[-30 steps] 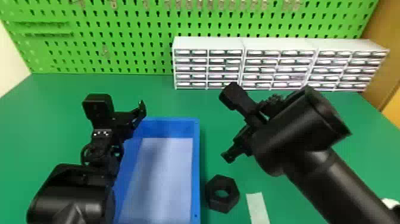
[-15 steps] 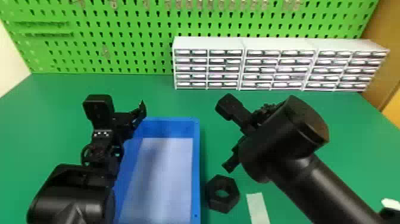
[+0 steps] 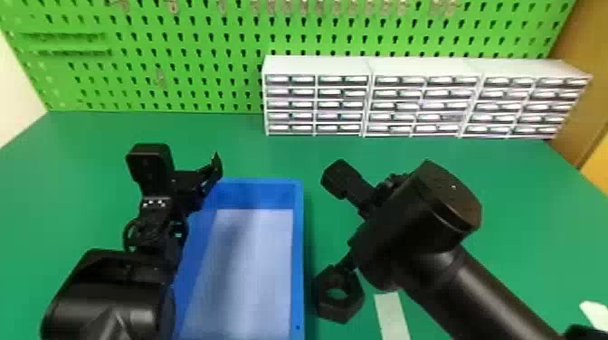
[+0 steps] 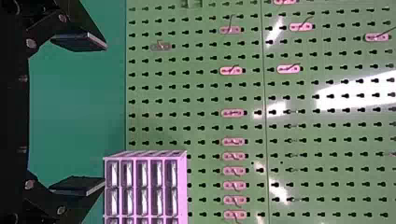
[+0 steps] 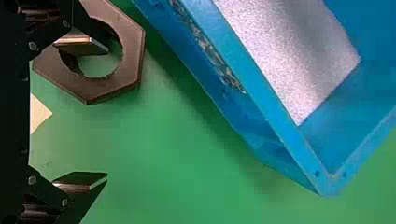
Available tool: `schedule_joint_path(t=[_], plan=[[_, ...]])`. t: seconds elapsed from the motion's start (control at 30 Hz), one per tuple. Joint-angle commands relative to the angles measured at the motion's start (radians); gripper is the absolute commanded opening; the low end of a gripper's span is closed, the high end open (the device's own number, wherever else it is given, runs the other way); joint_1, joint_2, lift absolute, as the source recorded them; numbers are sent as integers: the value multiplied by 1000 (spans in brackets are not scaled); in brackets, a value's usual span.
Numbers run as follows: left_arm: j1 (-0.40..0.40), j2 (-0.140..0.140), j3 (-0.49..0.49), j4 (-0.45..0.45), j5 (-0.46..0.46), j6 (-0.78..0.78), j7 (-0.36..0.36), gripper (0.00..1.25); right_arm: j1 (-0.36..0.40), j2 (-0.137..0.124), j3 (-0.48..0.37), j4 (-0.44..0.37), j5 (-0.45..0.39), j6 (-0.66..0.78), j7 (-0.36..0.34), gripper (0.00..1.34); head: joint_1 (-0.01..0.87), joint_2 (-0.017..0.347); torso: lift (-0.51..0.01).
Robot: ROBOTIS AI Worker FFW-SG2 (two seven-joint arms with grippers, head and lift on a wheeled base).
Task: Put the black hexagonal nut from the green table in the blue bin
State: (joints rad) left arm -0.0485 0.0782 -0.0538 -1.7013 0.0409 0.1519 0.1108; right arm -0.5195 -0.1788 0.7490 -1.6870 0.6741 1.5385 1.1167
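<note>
R gripper (image 3: 349,261) open, 1 finger over black hex nut (image 3: 347,308)'s hole; nut's on green table (image 3: 520,181), just R of blue bin (image 3: 298,271). L gripper (image 3: 209,177) open nr bin's far-L corner. 3 drawer units (image 3: 316,65) at back, any lbls too small to read.

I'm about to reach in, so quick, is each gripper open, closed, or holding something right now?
Left gripper: open, nothing between its fingers.
Right gripper: open, holding nothing; one finger shows over the hole of the black hexagonal nut.

Black nut (image 3: 339,310) flat beside blue bin (image 3: 298,253)
</note>
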Motion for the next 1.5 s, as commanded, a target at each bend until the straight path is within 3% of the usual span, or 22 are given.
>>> schedule_joint_path(t=[0.0,0.7,1.47], plan=[[-1,0,-1,0,-1,0,0,1002,1,7,7,18,2,-1,0,1012,686,51,-96],[-5,0,-4,0,-4,2,1,1002,-4,19,13,119,-2,-60,-2,1012,686,51,-96],[-7,0,-4,0,-6,0,0,1000,6,32,15,142,-7,-78,-8,988,686,51,-96]])
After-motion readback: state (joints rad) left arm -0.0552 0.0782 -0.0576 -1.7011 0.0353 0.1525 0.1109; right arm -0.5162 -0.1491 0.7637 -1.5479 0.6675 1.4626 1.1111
